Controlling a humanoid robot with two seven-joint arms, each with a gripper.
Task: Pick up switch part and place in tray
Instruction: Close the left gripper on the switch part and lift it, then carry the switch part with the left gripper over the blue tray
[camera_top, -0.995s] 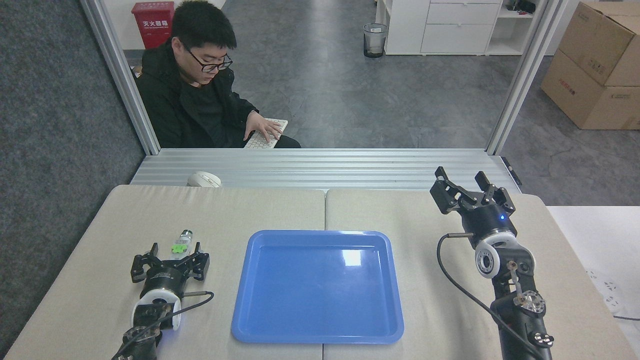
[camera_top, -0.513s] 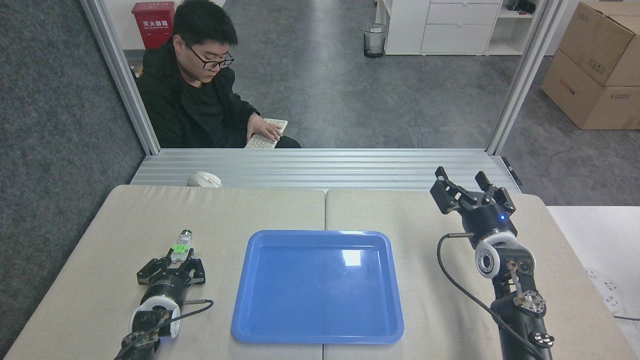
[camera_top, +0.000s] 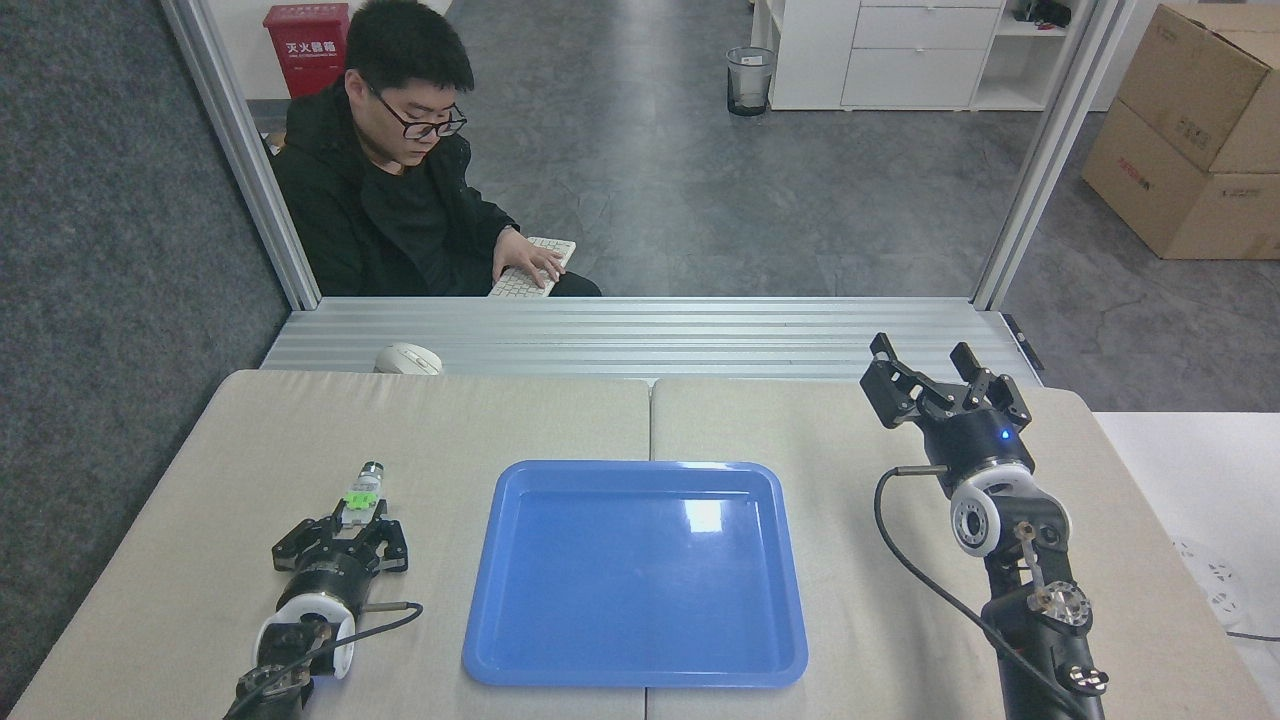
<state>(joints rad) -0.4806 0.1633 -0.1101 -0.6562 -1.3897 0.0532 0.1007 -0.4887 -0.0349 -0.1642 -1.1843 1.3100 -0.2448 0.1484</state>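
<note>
The switch part (camera_top: 361, 491), a small white-grey block with a green middle and a dark cylindrical tip, lies on the beige table left of the tray, tip pointing away from me. My left gripper (camera_top: 352, 521) is shut on its near end, and the green section and tip stick out beyond the fingers. The blue tray (camera_top: 630, 585) sits in the table's middle with nothing in it. Over the far right of the table, my right gripper (camera_top: 926, 362) is held up, open and with nothing in it.
A white computer mouse (camera_top: 407, 358) rests on the ribbed metal ledge (camera_top: 700, 335) behind the table. Beyond the ledge a person (camera_top: 385, 180) sits typing on a keyboard (camera_top: 530, 268). A white surface (camera_top: 1200, 480) adjoins the table on the right.
My left gripper's fingers, spread on either side of the switch part a second ago, have shut on its near end and moved down slightly. The right arm has not moved.
</note>
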